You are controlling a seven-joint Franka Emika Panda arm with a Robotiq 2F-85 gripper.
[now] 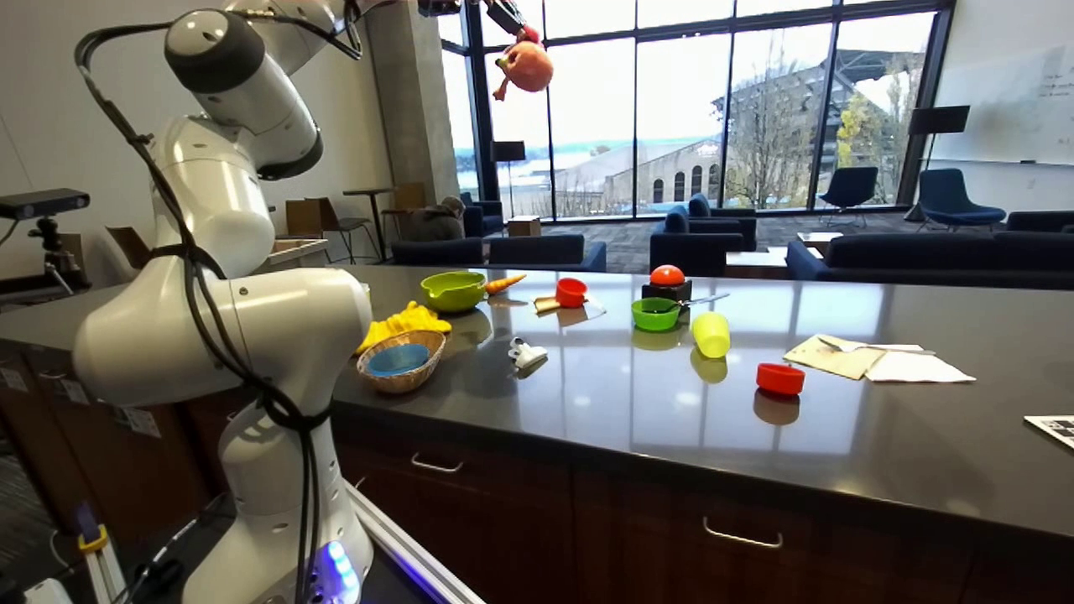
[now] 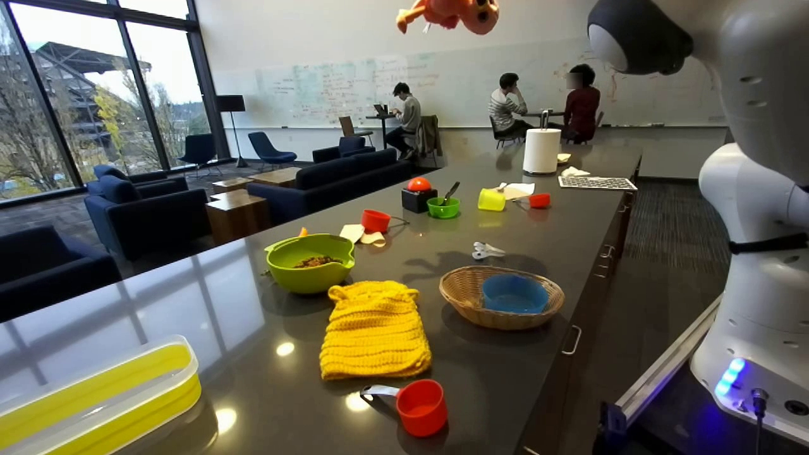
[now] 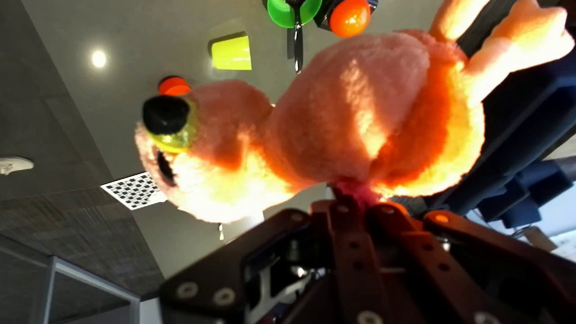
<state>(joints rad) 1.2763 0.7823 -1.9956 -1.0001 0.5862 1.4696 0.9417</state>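
Observation:
High above the counter, my gripper (image 3: 356,198) is shut on a pink-red tuft of an orange plush toy (image 3: 355,108). The toy hangs sideways in the wrist view, its head with a big yellow-and-black eye to the left and its legs at upper right. In both exterior views the plush toy (image 1: 529,67) (image 2: 471,12) is near the top edge, touching nothing below. The gripper's fingers (image 1: 506,17) are partly cut off at the top of an exterior view. The toy covers the very tips in the wrist view.
On the dark counter (image 1: 587,403) stand a green bowl (image 2: 310,262), a yellow knitted cloth (image 2: 376,332), a wicker basket (image 2: 461,306) holding a blue bowl (image 2: 515,294), a yellow cup (image 1: 711,335), an orange-domed button (image 1: 668,277), red cups and a white paper roll (image 2: 541,151).

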